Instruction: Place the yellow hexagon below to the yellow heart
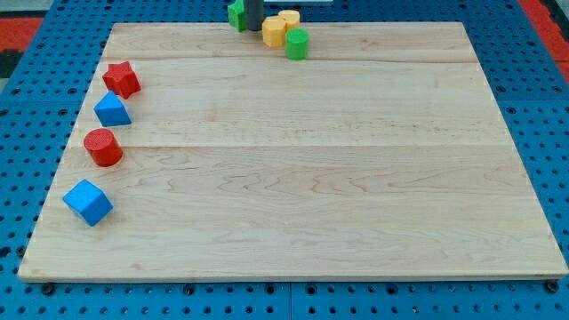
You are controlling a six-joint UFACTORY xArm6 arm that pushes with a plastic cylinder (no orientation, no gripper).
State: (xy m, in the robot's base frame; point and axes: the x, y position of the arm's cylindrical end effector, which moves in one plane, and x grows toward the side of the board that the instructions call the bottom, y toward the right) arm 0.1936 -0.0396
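Note:
Two yellow blocks touch each other at the top edge of the board: one nearer the view's bottom and one behind it to the right. The nearer one is the hexagon and the one behind is the heart. My tip stands just left of the nearer yellow block. A green block sits right against the rod's left side, partly cut off by the view's top. A green cylinder touches the yellow pair at their lower right.
Along the left edge of the wooden board, from top to bottom, sit a red star, a blue triangle, a red cylinder and a blue cube. Blue pegboard surrounds the board.

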